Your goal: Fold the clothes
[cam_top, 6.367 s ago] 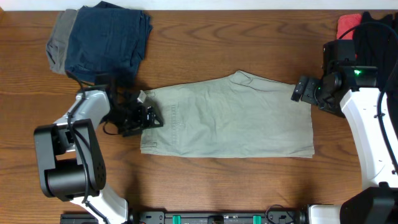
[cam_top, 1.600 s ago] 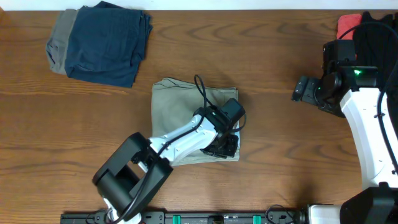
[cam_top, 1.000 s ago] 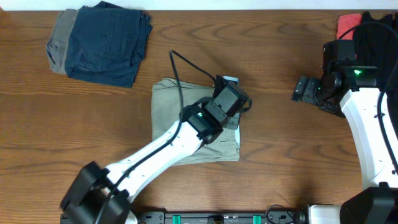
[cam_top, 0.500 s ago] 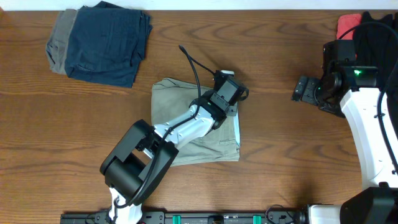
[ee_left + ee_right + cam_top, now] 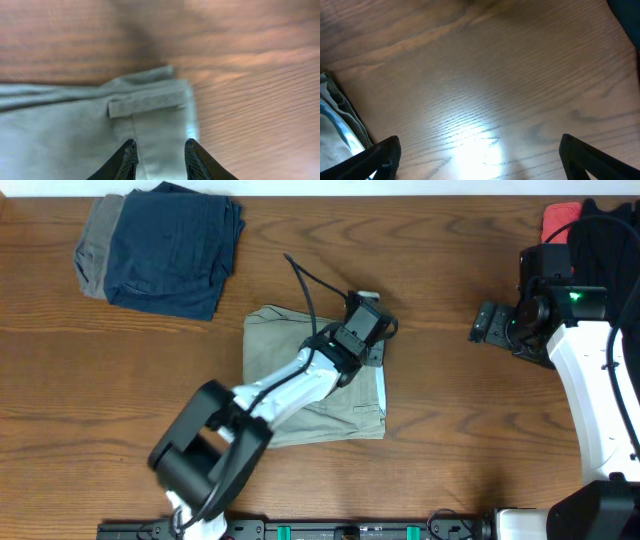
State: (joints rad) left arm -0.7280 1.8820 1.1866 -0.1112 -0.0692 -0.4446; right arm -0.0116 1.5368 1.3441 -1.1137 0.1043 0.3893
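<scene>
The clothes in play are khaki-beige shorts [image 5: 272, 355], folded into a rough square at the table's middle. My left arm reaches across them, and my left gripper [image 5: 369, 348] hovers over their far right corner. In the left wrist view the fingers stand apart with nothing between them. Past the tips lie the waistband corner and a belt loop [image 5: 147, 102]. My right gripper [image 5: 489, 324] rests over bare wood to the right of the shorts, jaws spread wide and empty [image 5: 482, 160].
Folded navy blue clothes [image 5: 175, 250] lie on a grey piece [image 5: 95, 250] at the back left. A red piece [image 5: 560, 220] and dark fabric [image 5: 612, 240] sit at the back right corner. A pale fabric edge [image 5: 335, 125] shows at the right wrist view's left margin.
My left gripper has partly closed and moved from the shorts' left edge to over the far right corner while its arm shifted. The right arm has not moved.
</scene>
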